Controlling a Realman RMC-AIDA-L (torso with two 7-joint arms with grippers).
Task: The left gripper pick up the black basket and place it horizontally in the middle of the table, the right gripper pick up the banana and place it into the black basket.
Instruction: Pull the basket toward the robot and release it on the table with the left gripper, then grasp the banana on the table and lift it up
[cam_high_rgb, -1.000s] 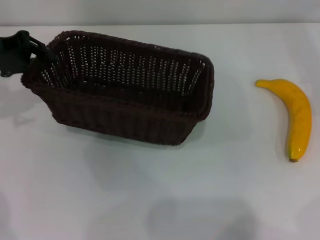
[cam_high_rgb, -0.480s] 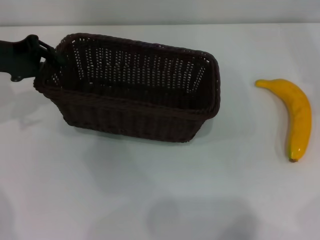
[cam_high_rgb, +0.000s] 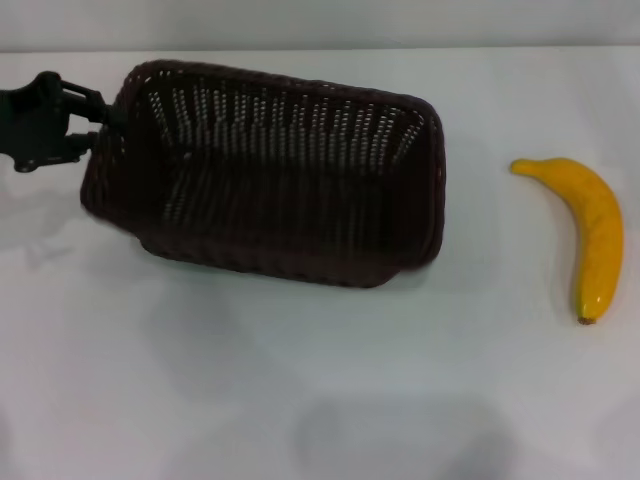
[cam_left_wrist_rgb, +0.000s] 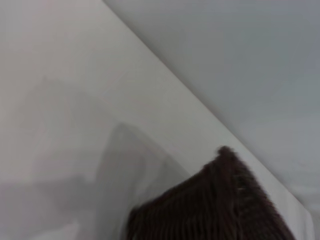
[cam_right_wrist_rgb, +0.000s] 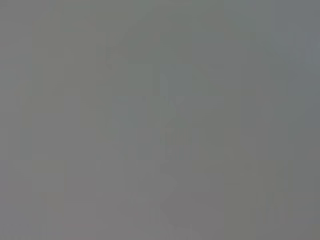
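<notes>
The worktop (cam_high_rgb: 330, 400) is a plain white surface carrying everything in play. On it, toward the left claw's side of the middle, the black basket (cam_high_rgb: 270, 180) has changed most: a second ago it was tipped so that its near wall faced the head camera, and half a second ago it had begun to level; now its mouth is turned up toward the camera, so the woven floor and all four slotted walls show. Its long axis runs nearly across the worktop, with a slight slant, its far-left corner higher in the view than its right end. Whether its base sits fully flat or hangs just above the surface I cannot tell. I judge the placing step nearly finished, with the release under way.

The left claw (cam_high_rgb: 100, 125) is opening at the basket's left short rim, having held that same spot until now. The left wrist view shows only a corner of the basket (cam_left_wrist_rgb: 220, 200) against the worktop (cam_left_wrist_rgb: 60, 75).

The banana (cam_high_rgb: 590, 230) lies well to the right of the basket, unmoved, stem end pointing toward the basket. The right claw is out of sight, so its step has not begun.
</notes>
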